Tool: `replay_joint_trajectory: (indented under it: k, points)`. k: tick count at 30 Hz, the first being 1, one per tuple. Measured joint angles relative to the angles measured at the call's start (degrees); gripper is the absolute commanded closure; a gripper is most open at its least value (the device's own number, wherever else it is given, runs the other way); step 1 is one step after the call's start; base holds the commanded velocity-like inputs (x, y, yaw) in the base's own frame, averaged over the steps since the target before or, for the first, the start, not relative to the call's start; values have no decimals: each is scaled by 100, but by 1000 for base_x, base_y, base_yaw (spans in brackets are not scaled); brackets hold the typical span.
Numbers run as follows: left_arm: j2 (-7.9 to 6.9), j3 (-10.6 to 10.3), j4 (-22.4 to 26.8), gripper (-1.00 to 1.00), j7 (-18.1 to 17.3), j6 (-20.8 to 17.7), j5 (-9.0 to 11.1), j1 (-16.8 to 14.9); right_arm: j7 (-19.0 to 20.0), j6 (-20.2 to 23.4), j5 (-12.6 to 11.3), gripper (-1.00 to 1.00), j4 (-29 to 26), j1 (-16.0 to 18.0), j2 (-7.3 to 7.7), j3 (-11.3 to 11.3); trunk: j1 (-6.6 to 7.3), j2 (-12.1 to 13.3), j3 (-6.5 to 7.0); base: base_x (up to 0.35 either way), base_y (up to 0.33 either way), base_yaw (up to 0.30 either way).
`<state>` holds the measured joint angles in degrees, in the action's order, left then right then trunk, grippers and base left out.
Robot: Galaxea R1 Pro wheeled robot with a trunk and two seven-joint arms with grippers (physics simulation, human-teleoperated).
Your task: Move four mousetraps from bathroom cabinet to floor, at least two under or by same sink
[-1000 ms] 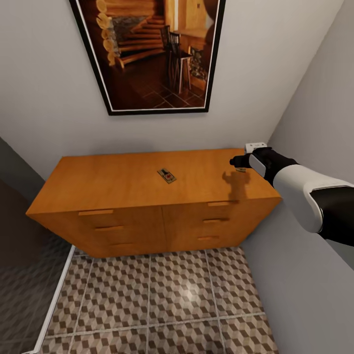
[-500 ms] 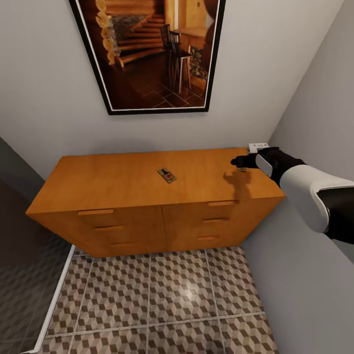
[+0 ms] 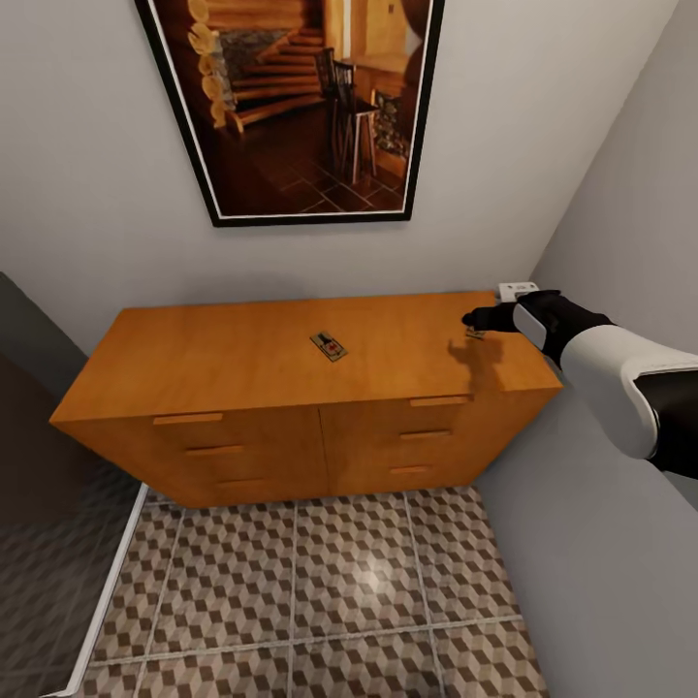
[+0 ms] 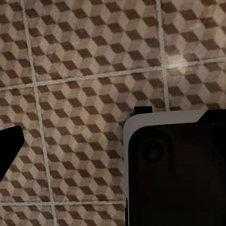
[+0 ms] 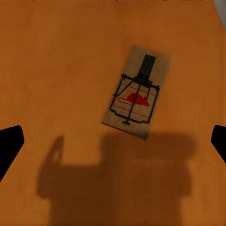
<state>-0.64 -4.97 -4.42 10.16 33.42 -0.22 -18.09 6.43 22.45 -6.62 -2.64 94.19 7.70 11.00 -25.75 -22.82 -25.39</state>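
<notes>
My right gripper [image 3: 472, 318] hangs spread wide over a mousetrap [image 5: 137, 98] lying flat near the cabinet's [image 3: 242, 364] right end. I should centre on the board, drop straight, then pinch its long edges.

1. Looking at a home interior, a narrow tiled corner consistent with a bathroom; rendered, not photographed.
2. Showing patterned floor tiles [image 3: 320, 582] with a brown, beige and white cube print and pale grout lines, also appearing in the left wrist view.
3. Standing against plain pale walls: a low orange-brown wooden cabinet [image 3: 242, 427] with drawer fronts and slim bar handles.
4. Hanging above it: a black-framed picture [image 3: 301, 107] of a log-cabin room.
5. Showing near the wall corner: a white part of my right gripper.
</notes>
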Motion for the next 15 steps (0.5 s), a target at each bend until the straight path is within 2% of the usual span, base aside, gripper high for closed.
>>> replay_joint_trajectory:
  k: [7,15]
  points:
    - [0,0,0,-100,0,0,0,0,-1,0,2,-100,6,0,7,1,0,0,0,100,-62,0]
    - [0,0,0,-100,0,0,0,0,-5,0,7,-100,8,0,6,1,0,0,0,20,-9,0]
